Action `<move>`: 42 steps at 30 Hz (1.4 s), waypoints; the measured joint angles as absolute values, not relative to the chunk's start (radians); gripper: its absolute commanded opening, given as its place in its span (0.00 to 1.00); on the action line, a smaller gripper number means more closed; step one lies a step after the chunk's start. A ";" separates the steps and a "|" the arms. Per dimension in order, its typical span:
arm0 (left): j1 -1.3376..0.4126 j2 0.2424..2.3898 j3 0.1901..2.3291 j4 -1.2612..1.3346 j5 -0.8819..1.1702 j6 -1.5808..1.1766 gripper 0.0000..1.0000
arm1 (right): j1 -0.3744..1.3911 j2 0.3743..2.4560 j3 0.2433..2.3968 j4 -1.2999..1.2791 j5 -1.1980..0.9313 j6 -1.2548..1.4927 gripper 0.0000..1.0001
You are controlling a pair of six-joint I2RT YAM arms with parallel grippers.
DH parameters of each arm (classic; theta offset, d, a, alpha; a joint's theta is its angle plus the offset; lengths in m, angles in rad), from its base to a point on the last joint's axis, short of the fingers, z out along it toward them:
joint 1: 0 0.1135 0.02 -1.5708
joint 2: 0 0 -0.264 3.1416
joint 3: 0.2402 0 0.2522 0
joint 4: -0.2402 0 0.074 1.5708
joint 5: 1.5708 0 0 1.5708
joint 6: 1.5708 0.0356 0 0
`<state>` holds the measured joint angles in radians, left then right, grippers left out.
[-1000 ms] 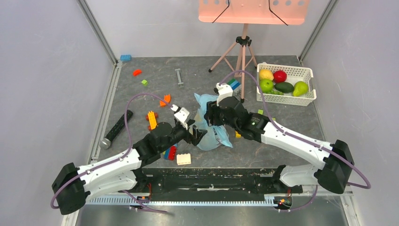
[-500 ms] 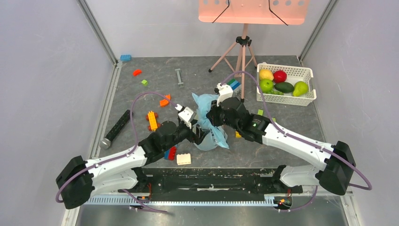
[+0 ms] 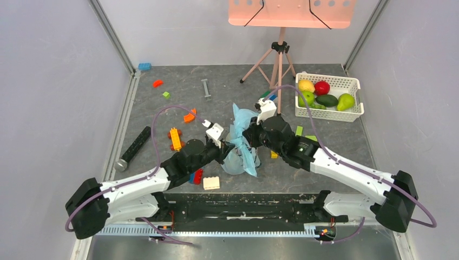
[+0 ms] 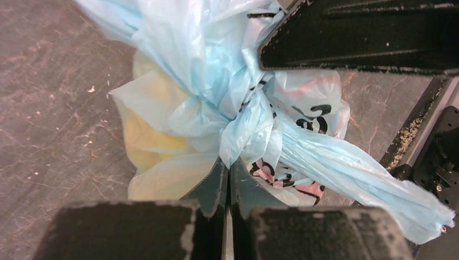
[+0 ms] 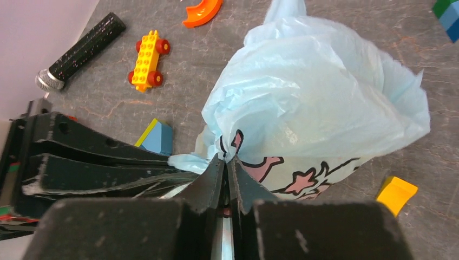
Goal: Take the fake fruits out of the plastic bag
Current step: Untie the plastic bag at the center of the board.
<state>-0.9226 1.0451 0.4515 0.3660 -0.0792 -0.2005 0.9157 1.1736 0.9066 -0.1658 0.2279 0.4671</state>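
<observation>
Glimpsing yellow fruit through bag, left wrist

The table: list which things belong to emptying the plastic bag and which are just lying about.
Belongs to the job: plastic bag; fake fruits, yellow showing through the film; left gripper and right gripper, both shut on the bag.
Lying about: white basket, yellow block car, black microphone, tripod, cream block.

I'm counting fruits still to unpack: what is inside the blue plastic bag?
Through the thin plastic bag a yellow shape shows, probably a fruit. Its kind, and whatever else is inside, is hidden by the bunched, printed film.
</observation>
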 measured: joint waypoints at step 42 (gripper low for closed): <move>-0.923 0.782 0.401 0.145 -0.226 -0.153 0.02 | 0.598 0.761 0.688 -0.264 0.302 0.192 0.78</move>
<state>-0.9234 0.7818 0.4011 0.1448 -0.2256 -0.1532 0.5980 0.7609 0.6880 -0.2642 0.3019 0.1921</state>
